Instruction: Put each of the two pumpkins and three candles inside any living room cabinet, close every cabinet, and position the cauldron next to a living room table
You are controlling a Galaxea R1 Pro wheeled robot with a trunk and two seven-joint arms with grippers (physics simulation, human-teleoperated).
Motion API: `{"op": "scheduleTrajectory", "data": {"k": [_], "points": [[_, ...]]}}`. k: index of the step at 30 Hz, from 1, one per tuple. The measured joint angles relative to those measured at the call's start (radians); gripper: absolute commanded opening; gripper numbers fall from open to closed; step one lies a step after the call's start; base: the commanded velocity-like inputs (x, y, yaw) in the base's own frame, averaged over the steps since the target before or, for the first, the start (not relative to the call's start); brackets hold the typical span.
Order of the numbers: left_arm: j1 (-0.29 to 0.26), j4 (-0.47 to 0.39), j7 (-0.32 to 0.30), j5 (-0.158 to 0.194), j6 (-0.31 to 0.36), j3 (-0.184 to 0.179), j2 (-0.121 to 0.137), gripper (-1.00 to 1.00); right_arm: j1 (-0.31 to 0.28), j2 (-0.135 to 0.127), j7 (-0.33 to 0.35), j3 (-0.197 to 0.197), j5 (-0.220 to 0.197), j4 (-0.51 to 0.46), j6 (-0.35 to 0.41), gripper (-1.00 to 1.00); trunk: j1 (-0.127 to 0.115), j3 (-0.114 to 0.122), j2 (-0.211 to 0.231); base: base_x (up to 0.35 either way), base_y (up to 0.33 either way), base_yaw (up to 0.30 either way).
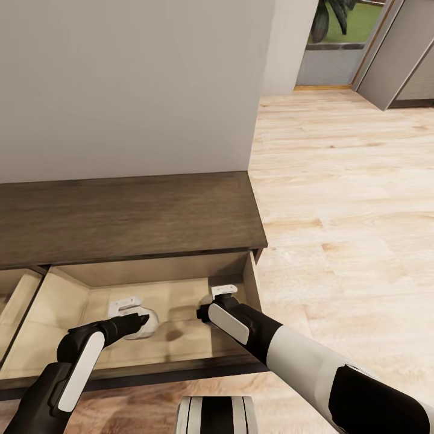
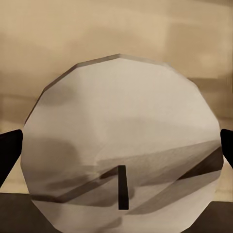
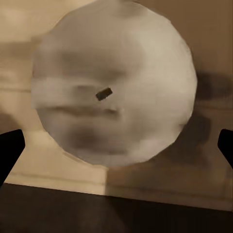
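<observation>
A: The left gripper (image 1: 137, 320) is holding a candle (image 1: 146, 322) inside the open cabinet (image 1: 126, 211) drawer, its fingers (image 2: 9, 150) pressing either flank.

B: The right gripper (image 1: 218, 299), fingers apart, is hovering above another candle (image 3: 114, 82) there. Releasing tilted, either candle could be rolling against the drawer wall.

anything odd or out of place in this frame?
Nothing looks damaged or spilled. The cabinet drawer is pulled open, both hands reach into it, and a candle sits at the left hand. Each wrist view shows a candle top with its wick between the fingertips.
</observation>
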Motion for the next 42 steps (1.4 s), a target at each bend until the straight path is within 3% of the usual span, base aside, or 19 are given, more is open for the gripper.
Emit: {"op": "scheduleTrajectory", "data": {"k": [20, 21, 42], "points": [[0.0, 0.001, 0.002, 0.0, 0.001, 0.001, 0.0, -1.0, 0.0, 0.0, -0.001, 0.0, 0.0, 0.0, 0.0, 1.0, 0.0, 0.0, 0.0, 0.0, 0.0, 0.0], [0.0, 0.001, 0.002, 0.0, 0.001, 0.001, 0.0, 1.0, 0.0, 0.0, -0.001, 0.0, 0.0, 0.0, 0.0, 1.0, 0.0, 0.0, 0.0, 0.0, 0.0, 0.0], [0.0, 0.001, 0.002, -0.002, -0.001, 0.001, 0.0, 1.0, 0.0, 0.0, -0.001, 0.0, 0.0, 0.0, 0.0, 1.0, 0.0, 0.0, 0.0, 0.0, 0.0, 0.0]]}}
